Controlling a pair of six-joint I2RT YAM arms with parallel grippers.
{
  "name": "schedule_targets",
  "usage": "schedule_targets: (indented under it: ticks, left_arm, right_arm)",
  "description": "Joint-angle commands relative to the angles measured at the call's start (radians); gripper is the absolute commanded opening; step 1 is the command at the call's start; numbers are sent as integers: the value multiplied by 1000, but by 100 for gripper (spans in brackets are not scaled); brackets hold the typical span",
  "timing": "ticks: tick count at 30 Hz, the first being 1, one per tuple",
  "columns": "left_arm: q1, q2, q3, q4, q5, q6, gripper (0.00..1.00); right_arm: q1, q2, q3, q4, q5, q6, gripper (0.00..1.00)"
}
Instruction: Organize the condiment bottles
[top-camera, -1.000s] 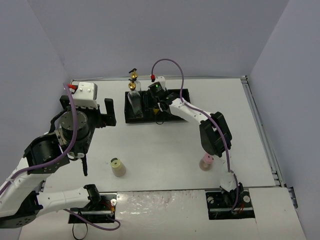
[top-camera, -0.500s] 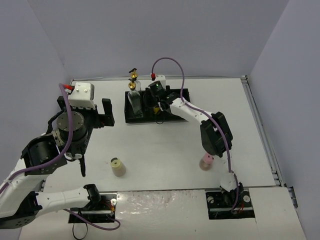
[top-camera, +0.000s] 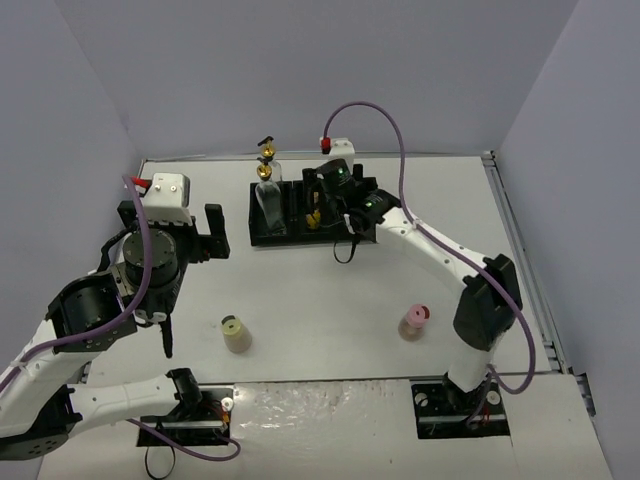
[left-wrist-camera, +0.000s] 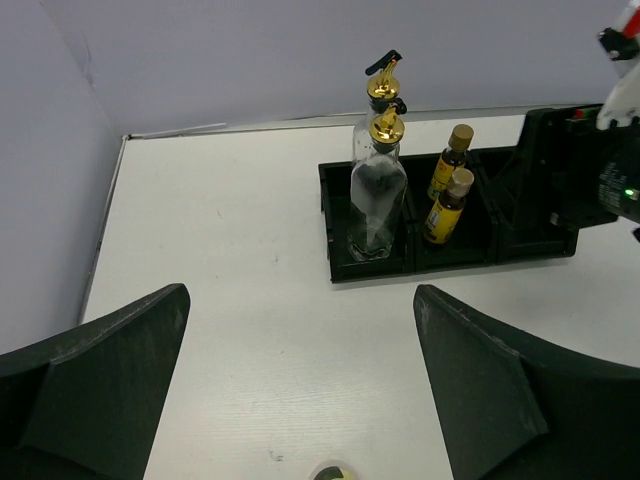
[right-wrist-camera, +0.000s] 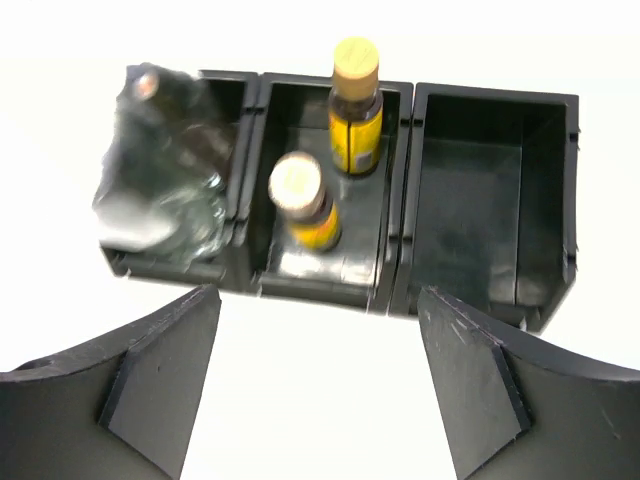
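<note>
Your right gripper (right-wrist-camera: 318, 350), jaws wide, empty, at tray (right-wrist-camera: 490, 97); amber bottles (right-wrist-camera: 354, 120) in middle bay; left gripper (left-wrist-camera: 300, 390) wide; beige jar (top-camera: 236, 334), pink jar (top-camera: 411, 322) outside.

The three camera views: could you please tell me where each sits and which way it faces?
Top external: fixed above and behind the bases, looking down on the table; the right arm shows whole, the left is cut off at the elbow.
Left wrist: on the left arm, facing across the table toward the black tray; the open left gripper frames the bottom.
Right wrist: close above the tray's front, looking down into its compartments; the open right gripper shows.
Shared: both wrist views show the two amber bottles in the middle compartment.
</note>
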Motion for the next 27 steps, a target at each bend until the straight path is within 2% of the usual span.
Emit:
schedule_targets:
  ticks: [1,5,11,18,27]
  left_arm:
    - [-3,-10,-6,37,-18,-31,91]
    - [-2,-11,-24,45,-18,-42,91]
    - [-2,-16,-10,36,-41,-61,91]
    - [-2,-11,53,-14,-54,-58,91]
    - [-2,-25,61,-29,-58,-63,91]
  right_arm:
    - [47,-193,-116,1,-19,21,78]
    - [155,-296,-262,29,-53,47,80]
    - [339,-325,-316,108,-57,56,81]
    - [481,-216,-319,205,-45,65,82]
    - [552,-43,-222,265,-80,62,88]
